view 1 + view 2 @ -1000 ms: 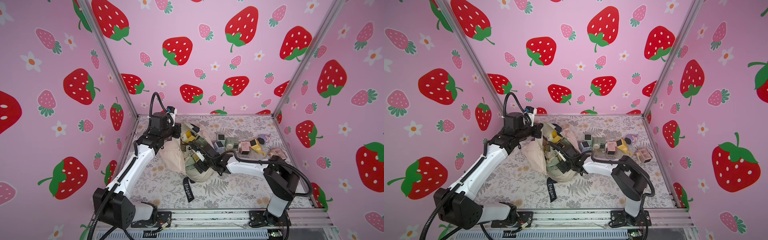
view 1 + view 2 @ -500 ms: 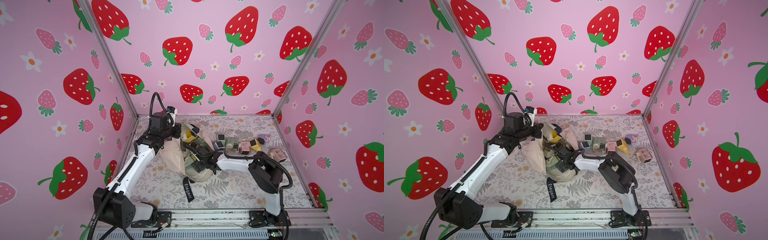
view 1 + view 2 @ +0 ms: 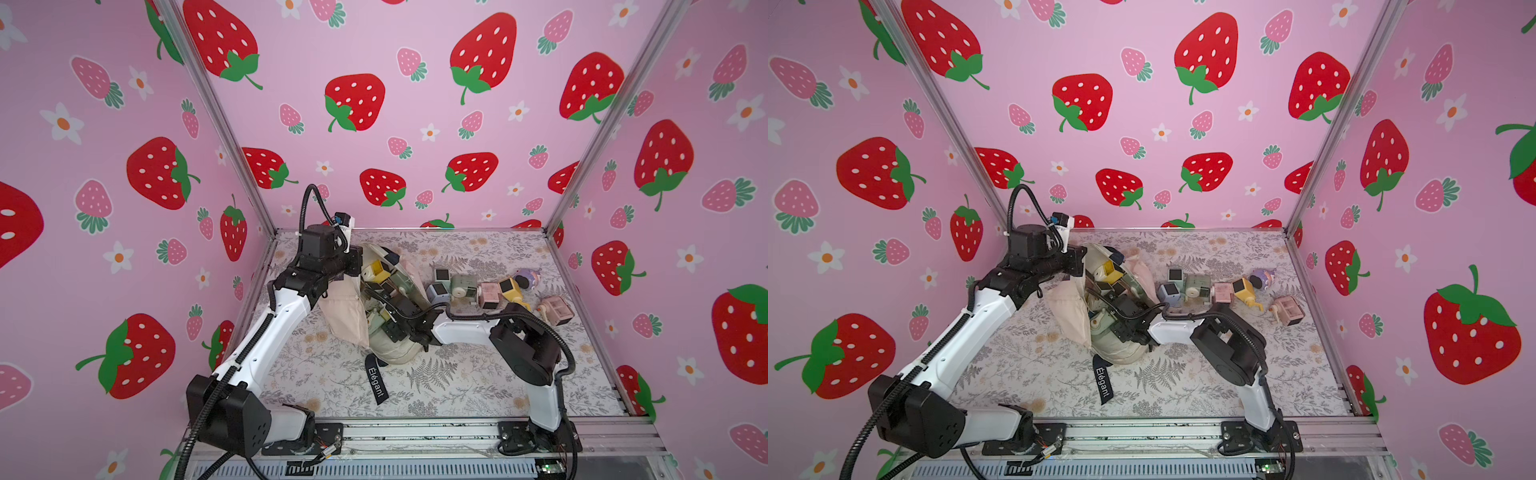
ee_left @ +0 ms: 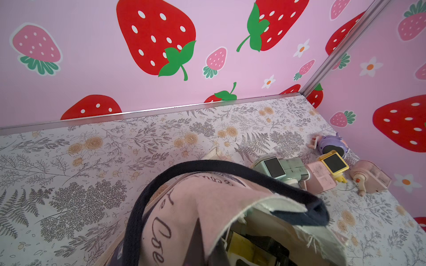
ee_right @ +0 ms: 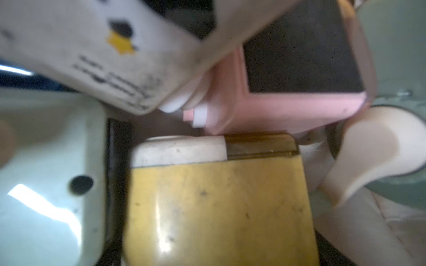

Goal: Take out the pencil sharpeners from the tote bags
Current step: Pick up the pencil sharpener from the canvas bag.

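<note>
The cream tote bag [image 3: 345,316] [image 3: 1067,311] lies at mid-table with its mouth held up. My left gripper [image 3: 356,266] is shut on its far rim by the navy strap [image 4: 230,168]. My right gripper [image 3: 384,297] reaches into the bag, and its fingertips are hidden. Inside the bag, a yellow pencil sharpener [image 5: 219,207] fills the right wrist view. A pink one [image 5: 288,92] and a pale green one [image 5: 46,172] press against it. Another yellow sharpener [image 3: 376,270] shows at the bag's mouth.
Several sharpeners lie on the table right of the bag: blue-grey [image 3: 438,293], green [image 3: 463,286], pink [image 3: 488,295], yellow [image 3: 513,289], purple [image 3: 528,277] and a pink one [image 3: 555,309] near the right wall. The black Elegant strap [image 3: 376,380] trails toward the front.
My right arm's elbow has swung left and its gripper has pushed deeper into the bag. My left arm and the bag's rim have stayed put.
</note>
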Robot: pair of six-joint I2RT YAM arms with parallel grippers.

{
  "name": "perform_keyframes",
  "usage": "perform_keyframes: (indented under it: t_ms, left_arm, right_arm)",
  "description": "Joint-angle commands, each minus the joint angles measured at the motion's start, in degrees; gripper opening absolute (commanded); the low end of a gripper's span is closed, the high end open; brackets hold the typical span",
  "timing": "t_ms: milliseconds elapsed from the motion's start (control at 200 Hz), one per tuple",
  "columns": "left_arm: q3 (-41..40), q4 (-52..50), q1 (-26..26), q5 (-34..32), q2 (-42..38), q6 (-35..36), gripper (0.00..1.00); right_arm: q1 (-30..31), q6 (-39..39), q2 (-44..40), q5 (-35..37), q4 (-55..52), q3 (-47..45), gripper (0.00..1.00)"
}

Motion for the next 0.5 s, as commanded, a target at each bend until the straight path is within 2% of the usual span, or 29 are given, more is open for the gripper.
perform_keyframes:
  t_ms: [0,160,495]
  left_arm:
    - [2.9,1.7,-0.3,1.1,0.0,0.3,0.0]
    - [3.1,1.5,-0.3,1.2,0.2,0.3,0.0]
    - [3.1,1.5,-0.3,1.2,0.3,0.3,0.0]
  right_arm:
    - [0.5,-1.5,-4.7,-3.5,3.7,-3.1,0.79]
    - [0.5,-2.0,-8.2,-8.2,5.5,-5.2,0.79]
    - [0.5,-2.5,-13.5,-12.3,8.0,-8.8,0.77]
